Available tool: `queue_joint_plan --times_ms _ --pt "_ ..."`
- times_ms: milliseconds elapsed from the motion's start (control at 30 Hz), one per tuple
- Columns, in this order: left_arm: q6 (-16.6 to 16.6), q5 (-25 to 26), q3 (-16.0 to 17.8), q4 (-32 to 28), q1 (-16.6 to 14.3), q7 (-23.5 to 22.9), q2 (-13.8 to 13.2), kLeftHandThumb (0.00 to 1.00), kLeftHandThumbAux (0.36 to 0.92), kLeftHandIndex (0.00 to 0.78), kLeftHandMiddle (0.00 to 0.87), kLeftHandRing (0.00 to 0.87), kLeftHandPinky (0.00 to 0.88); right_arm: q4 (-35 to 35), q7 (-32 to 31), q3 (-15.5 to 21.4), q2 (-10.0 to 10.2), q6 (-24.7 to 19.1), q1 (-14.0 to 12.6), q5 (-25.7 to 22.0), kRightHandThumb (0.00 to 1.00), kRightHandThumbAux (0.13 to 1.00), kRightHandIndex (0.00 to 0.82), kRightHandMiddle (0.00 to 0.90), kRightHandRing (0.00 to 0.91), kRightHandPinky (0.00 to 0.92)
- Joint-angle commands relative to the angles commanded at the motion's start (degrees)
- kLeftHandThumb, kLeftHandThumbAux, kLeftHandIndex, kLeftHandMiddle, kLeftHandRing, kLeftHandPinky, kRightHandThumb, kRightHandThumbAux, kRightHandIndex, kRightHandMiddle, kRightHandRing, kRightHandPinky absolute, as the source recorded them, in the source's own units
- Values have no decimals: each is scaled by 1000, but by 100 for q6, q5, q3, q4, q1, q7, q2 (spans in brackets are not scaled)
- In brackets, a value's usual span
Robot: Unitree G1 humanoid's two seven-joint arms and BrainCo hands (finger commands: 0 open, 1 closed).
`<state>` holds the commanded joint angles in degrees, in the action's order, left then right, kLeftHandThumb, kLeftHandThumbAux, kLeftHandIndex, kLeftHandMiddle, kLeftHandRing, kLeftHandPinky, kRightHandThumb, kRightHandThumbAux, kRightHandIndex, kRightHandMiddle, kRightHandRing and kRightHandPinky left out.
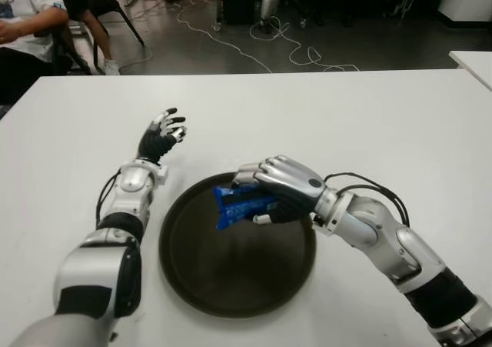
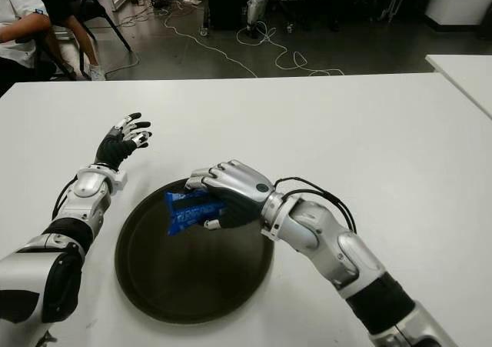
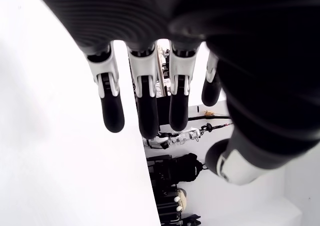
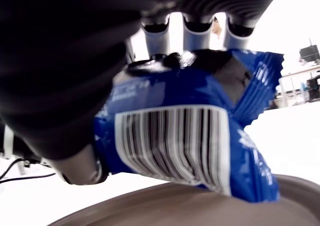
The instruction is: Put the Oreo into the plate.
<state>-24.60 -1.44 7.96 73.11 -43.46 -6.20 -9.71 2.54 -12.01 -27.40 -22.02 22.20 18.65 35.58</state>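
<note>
Left hand [image 3: 165, 85]: I see it from close by, filling most of the view, dark palm and wrist housing across one side.
Fingers [image 3: 111, 108]: four hang spread and relaxed with gaps between them, white knuckle sections ending in black rounded tips; I see nothing held.
Thumb [image 3: 235, 161]: set apart from the four fingers, black with a white-and-grey tip.
Table [image 3: 60, 151]: bare white surface behind the fingers; its edge cuts across the view past the fingertips.
Background gear [image 3: 172, 176]: beyond the table edge I make out dark equipment, cables and a pale robot arm part, too cluttered to name further.
</note>
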Motion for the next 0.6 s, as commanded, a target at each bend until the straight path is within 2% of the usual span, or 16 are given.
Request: queue_joint_plan --times_ms 33,133,167,200,233,333,433,600 --pt "-2 2 3 1 -1 4 2 105 693 126 228 236 250 -50 24 1 -3 60 0 12 691 734 411 384 397 414" --pt "-5 9 8 1 -2 7 5 101 694 127 229 238 253 -110 6 12 -7 123 7 52 685 735 405 308 325 358" --pt "-4 10 8 0 -3 10 7 100 693 126 229 238 252 -115 -38 9 -20 109 17 78 578 738 334 256 273 309" --pt "-4 10 8 0 -4 12 9 99 695 127 229 237 249 -120 -69 9 -28 101 23 95 377 739 215 166 180 219" --pt "-1 6 5 1 -6 18 10 98 696 127 229 237 248 -135 -93 3 -37 91 35 125 245 740 139 107 120 162" --pt "3 -4 -4 2 -11 28 10 95 691 126 228 234 241 -157 -122 1 -44 81 53 175 80 716 45 35 39 87" --pt "2 -11 -12 1 -11 29 11 96 691 122 223 233 241 -142 -166 3 -57 40 66 252 26 675 14 11 12 54" --pt "-7 8 0 -7 -6 23 22 97 687 123 225 231 235 -149 -189 25 -65 8 71 340 4 624 2 1 1 30"
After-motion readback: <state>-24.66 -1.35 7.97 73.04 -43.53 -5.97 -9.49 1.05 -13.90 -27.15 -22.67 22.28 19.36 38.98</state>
